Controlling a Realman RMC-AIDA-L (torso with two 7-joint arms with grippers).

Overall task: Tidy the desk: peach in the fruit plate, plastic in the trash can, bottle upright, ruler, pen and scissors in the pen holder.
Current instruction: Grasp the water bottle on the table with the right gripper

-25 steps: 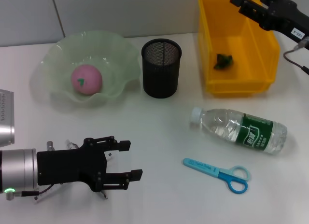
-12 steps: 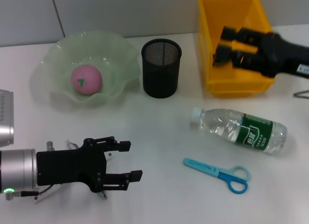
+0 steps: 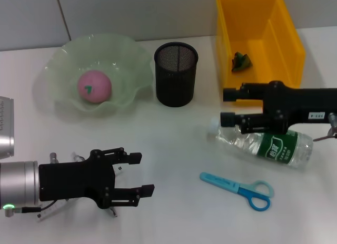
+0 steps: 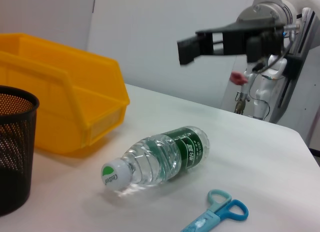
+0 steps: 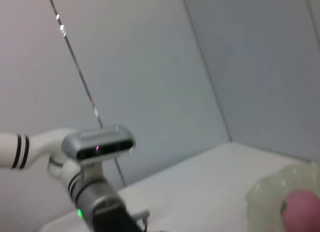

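The right gripper [image 3: 227,106], fingers spread, hovers over the lying bottle [image 3: 263,143]; the left gripper [image 3: 145,174] is held spread above the desk [image 3: 174,202].

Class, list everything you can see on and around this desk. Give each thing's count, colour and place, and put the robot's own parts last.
Fruit plate: one, pale green, far left of the desk.
Peach: one, pink, in the fruit plate.
Pen holder: one, black mesh, upright, between plate and bin.
Trash bin: one, yellow, far right.
Plastic scrap: one, green, inside the bin.
Water bottle: one, clear with green label and white cap, lying on its side in front of the bin.
Scissors: one pair, light blue, near edge, in front of the bottle.
Left claw: one, black, open, near left.
Right claw: one, black, open, above the bottle's cap end.
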